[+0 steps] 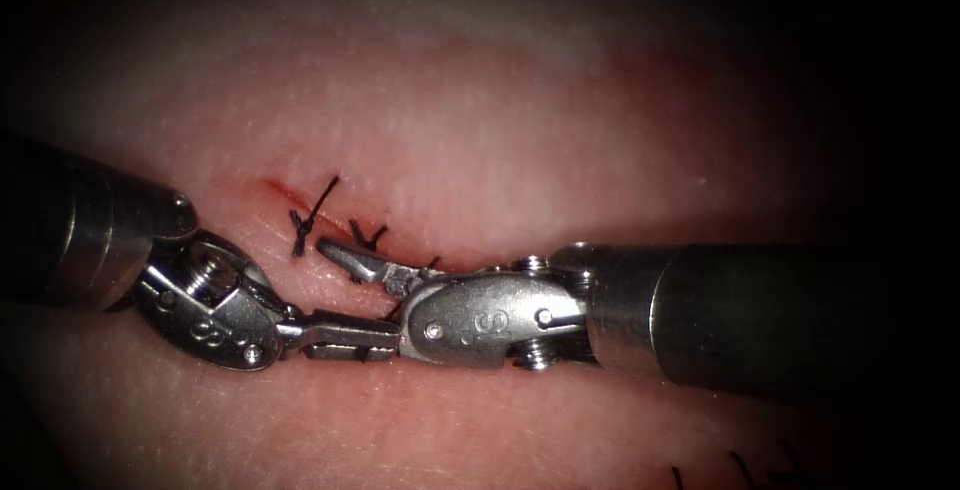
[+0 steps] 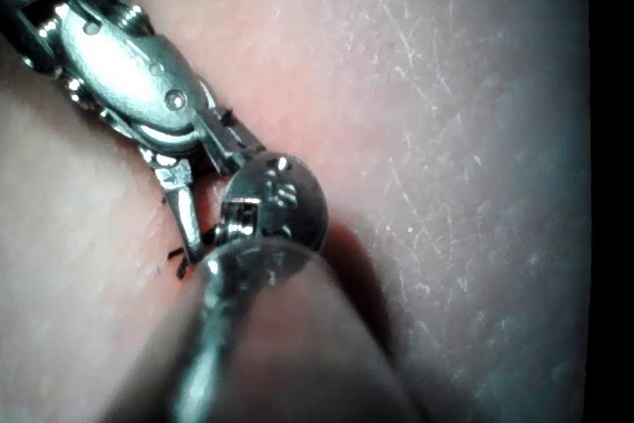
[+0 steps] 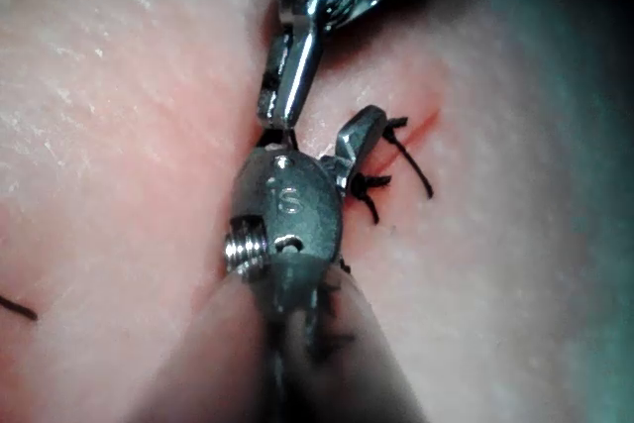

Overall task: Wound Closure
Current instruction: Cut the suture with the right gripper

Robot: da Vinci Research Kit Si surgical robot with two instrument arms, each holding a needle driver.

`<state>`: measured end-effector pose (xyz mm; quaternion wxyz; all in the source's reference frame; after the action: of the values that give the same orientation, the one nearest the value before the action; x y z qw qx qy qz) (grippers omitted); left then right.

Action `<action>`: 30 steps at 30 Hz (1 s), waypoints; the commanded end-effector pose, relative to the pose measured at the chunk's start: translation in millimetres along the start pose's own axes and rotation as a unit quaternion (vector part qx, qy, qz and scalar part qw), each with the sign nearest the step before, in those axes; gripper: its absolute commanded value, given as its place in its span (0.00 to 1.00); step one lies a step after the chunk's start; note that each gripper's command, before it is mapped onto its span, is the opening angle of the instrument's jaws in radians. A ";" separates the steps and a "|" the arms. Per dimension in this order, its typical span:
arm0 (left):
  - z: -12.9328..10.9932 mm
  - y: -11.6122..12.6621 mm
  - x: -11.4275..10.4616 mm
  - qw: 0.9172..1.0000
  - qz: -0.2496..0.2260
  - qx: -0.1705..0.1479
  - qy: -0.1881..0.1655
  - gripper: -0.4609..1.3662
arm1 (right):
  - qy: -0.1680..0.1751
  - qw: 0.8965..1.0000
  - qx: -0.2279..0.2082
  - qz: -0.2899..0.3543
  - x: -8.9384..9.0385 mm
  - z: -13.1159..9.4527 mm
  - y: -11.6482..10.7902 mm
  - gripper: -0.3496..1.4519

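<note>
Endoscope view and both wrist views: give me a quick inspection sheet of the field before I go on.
Surface: tissue with a cut, some red fluid along it.
Job's things: dark stitches with cut thread ends across the cut.
Clutter: loose thread ends on the tissue, lower right in the endoscope view.
Grippers: left tool, jaws shut, tip against the right tool's wrist; what it holds cannot be told. Right tool lies at the stitches.
Cables: nothing seen.
Surroundings: dark, nothing seen.
</note>
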<state>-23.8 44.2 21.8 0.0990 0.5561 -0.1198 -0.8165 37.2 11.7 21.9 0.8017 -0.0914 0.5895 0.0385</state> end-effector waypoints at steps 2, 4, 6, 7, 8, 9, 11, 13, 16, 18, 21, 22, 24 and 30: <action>0.1 0.0 0.0 1.000 0.000 0.000 -0.001 0.06 | 0.001 1.000 0.002 0.000 0.0 0.3 -0.1 0.96; 0.1 -0.1 0.0 1.000 0.000 0.000 -0.001 0.06 | 0.003 1.000 0.004 -0.001 0.0 0.6 -0.1 0.96; 0.1 -0.1 0.0 1.000 0.000 0.000 0.000 0.06 | 0.008 1.000 0.008 -0.002 0.0 1.0 -0.2 0.96; 0.1 -0.1 0.0 1.000 0.000 0.000 0.000 0.06 | 0.010 1.000 0.009 -0.003 -0.1 1.1 -0.3 0.96; 0.1 -0.1 0.0 1.000 -0.001 0.000 0.000 0.06 | 0.013 1.000 0.011 -0.004 -0.2 1.3 -0.4 0.95; 0.1 -0.1 0.0 1.000 -0.001 0.000 0.000 0.06 | 0.015 1.000 0.012 -0.004 -0.2 1.4 -0.4 0.95; 0.1 -0.1 0.0 1.000 0.000 0.000 0.000 0.06 | 0.019 1.000 0.014 -0.006 -0.4 1.7 -0.4 0.94; 0.1 -0.1 0.1 1.000 0.000 0.000 0.000 0.06 | 0.024 1.000 0.019 -0.007 -0.7 1.9 -0.2 0.92; 0.1 -0.1 0.1 1.000 0.000 0.000 0.000 0.06 | 0.027 0.999 0.018 -0.008 -0.8 2.2 -0.1 0.90; 0.1 -0.1 0.1 1.000 -0.003 0.000 0.000 0.06 | 0.028 0.999 0.020 -0.008 -0.8 2.4 -0.1 0.85; 0.1 -0.1 0.1 1.000 -0.003 0.000 0.000 0.06 | 0.042 0.999 0.030 0.001 -0.9 2.3 -0.3 0.31; 0.1 -0.1 0.1 1.000 -0.003 0.000 0.000 0.06 | 0.050 0.998 0.041 0.006 -0.9 2.3 -0.3 0.00; 0.1 0.0 0.1 1.000 -0.003 0.000 0.000 0.06 | 0.056 0.997 0.046 0.005 -0.8 2.3 -0.4 0.00; 0.1 0.0 0.1 1.000 -0.003 0.000 0.000 0.06 | 0.060 0.997 0.049 0.003 -0.2 2.5 -1.0 0.00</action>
<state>-23.9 44.2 21.7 0.0962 0.5565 -0.1187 -0.8167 39.8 11.1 22.9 0.7680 -0.0508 0.6384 0.0056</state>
